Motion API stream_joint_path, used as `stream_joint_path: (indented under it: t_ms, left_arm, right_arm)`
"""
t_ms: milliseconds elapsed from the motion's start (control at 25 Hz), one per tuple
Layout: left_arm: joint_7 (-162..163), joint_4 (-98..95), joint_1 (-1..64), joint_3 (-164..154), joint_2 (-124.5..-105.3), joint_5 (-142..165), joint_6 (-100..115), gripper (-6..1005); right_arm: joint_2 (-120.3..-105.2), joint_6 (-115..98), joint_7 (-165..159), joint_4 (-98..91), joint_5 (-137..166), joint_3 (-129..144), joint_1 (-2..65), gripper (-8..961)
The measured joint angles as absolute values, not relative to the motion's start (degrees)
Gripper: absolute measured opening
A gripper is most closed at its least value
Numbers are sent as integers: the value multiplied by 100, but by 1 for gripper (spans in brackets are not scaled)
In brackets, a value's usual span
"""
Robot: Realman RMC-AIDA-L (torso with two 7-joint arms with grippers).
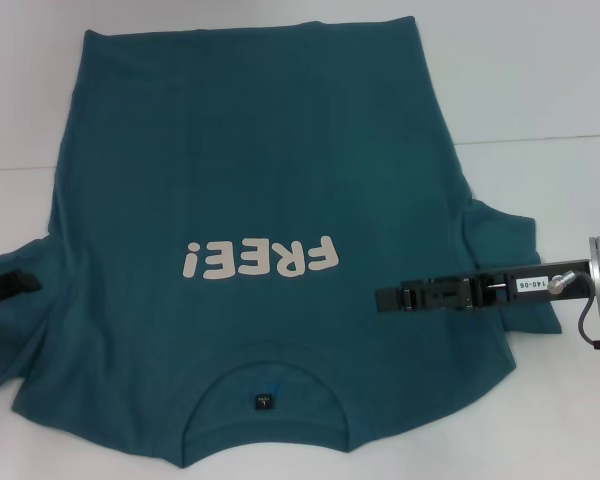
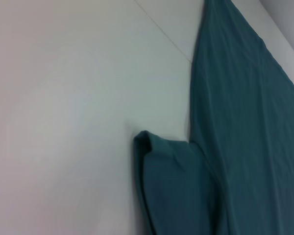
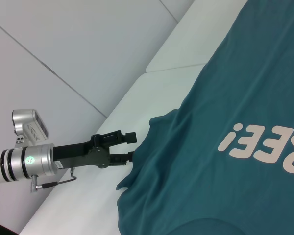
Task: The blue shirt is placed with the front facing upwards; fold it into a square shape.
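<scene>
The blue shirt (image 1: 250,180) lies spread face up on the white table, with its white "FREE!" print (image 1: 260,260) on the chest and its collar (image 1: 265,385) nearest me. My left gripper (image 3: 132,146) is open at the edge of the left sleeve (image 3: 154,132), one finger above the cloth and one at its hem. In the head view it shows as a black shape (image 1: 20,285) at the frame's left edge. My right gripper (image 1: 385,298) reaches in well above the shirt's right shoulder, just inside the right sleeve (image 1: 505,240). The left wrist view shows that sleeve's (image 2: 171,181) rolled hem.
A white table (image 1: 540,80) with a thin seam line (image 1: 550,139) across it carries the shirt. Bare tabletop lies to the right of the shirt and beyond its far hem. The shirt's near edge reaches the bottom of the head view.
</scene>
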State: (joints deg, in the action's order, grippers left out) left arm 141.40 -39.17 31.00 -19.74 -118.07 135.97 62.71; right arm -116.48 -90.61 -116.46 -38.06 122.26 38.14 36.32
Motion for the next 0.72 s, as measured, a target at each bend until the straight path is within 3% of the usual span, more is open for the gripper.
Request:
stream_joint_path:
  t_ms: [720]
  left_arm:
    - [14402,-3832,3361,-2111,-11732,13599,6361,886]
  right_arm:
    - [-11637,-9078,-11597,-3823,12216,3788,3610,895]
